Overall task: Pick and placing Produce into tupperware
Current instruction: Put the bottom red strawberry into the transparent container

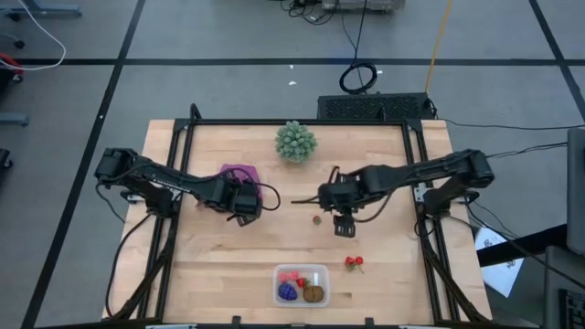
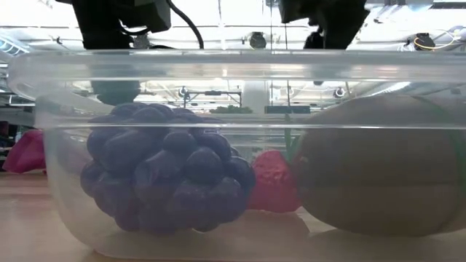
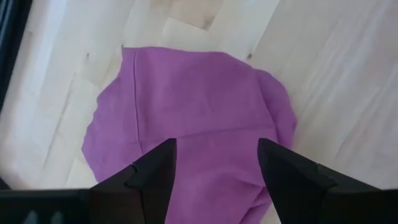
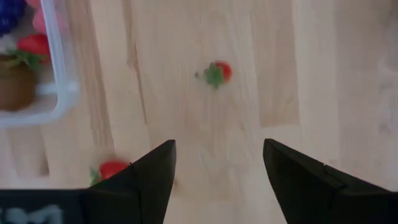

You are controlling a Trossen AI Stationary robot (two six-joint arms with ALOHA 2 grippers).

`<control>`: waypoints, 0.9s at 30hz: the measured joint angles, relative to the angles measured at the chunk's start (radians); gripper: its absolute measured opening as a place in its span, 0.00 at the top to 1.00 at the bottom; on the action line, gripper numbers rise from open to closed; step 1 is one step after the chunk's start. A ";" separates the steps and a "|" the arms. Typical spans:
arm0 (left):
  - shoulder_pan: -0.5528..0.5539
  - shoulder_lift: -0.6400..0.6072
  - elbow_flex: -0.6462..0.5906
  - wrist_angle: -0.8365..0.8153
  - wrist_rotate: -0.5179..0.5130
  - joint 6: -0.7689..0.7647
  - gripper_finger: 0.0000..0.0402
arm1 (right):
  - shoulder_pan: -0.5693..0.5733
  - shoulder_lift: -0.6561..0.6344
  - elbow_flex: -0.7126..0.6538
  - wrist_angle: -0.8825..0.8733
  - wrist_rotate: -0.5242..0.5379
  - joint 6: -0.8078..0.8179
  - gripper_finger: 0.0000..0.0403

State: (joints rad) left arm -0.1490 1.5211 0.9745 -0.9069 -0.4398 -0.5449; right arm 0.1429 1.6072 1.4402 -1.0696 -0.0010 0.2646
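The clear tupperware [image 1: 300,285] sits near the table's near edge. It holds the purple grape cluster [image 2: 167,175], the brown kiwi [image 2: 378,167] and red and pink berries [image 2: 273,182]. A red berry [image 1: 354,263] lies on the wood to the right of the tub. A smaller berry [image 1: 317,219] lies beside my right gripper [image 1: 344,224]. That gripper is open [image 4: 219,174] above the bare wood, with one berry [image 4: 217,73] ahead of it and another [image 4: 111,169] by one finger. My left gripper [image 1: 245,206] is open [image 3: 217,168] over the magenta cloth [image 3: 186,118].
A pale green bushy ball [image 1: 295,142] stands near the table's far edge. The magenta cloth [image 1: 239,174] lies left of centre, under the left arm. A black frame [image 1: 416,164] runs along the table's sides. Bare wood lies between the two grippers and the tub.
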 joint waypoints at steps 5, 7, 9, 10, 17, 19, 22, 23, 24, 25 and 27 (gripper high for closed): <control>-0.003 0.000 0.000 -0.009 0.022 -0.016 0.43 | 0.075 0.095 0.085 -0.179 -0.017 0.081 0.44; -0.005 0.000 0.000 -0.009 0.022 -0.014 0.43 | 0.118 0.111 0.072 -0.192 -0.051 0.130 0.44; -0.005 0.000 0.000 -0.009 0.022 -0.005 0.43 | 0.172 0.115 0.046 -0.184 -0.058 0.181 0.44; -0.005 0.000 0.000 -0.009 0.022 0.000 0.43 | 0.199 0.114 0.031 -0.175 -0.057 0.199 0.44; -0.004 0.000 0.000 -0.007 0.021 0.001 0.43 | 0.342 0.114 -0.030 -0.091 -0.060 0.351 0.44; -0.004 0.000 0.000 -0.007 0.021 -0.008 0.43 | 0.369 0.114 -0.044 -0.046 -0.063 0.366 0.44; -0.004 0.000 0.000 -0.007 0.022 -0.016 0.43 | 0.402 0.114 -0.063 0.012 -0.080 0.383 0.44; -0.004 0.000 0.001 -0.007 0.022 -0.018 0.43 | 0.411 0.114 -0.072 0.035 -0.082 0.383 0.44; -0.004 0.000 0.001 -0.007 0.022 -0.018 0.43 | 0.418 0.114 -0.083 0.060 -0.082 0.383 0.44; -0.004 0.000 0.001 -0.007 0.022 -0.018 0.43 | 0.424 0.114 -0.095 0.087 -0.082 0.383 0.44; -0.004 0.000 0.001 -0.007 0.024 -0.019 0.43 | 0.432 0.114 -0.119 0.141 -0.082 0.383 0.44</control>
State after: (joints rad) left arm -0.1532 1.5215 0.9752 -0.9134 -0.4162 -0.5637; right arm 0.5748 1.7210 1.3216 -0.9286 -0.0826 0.6472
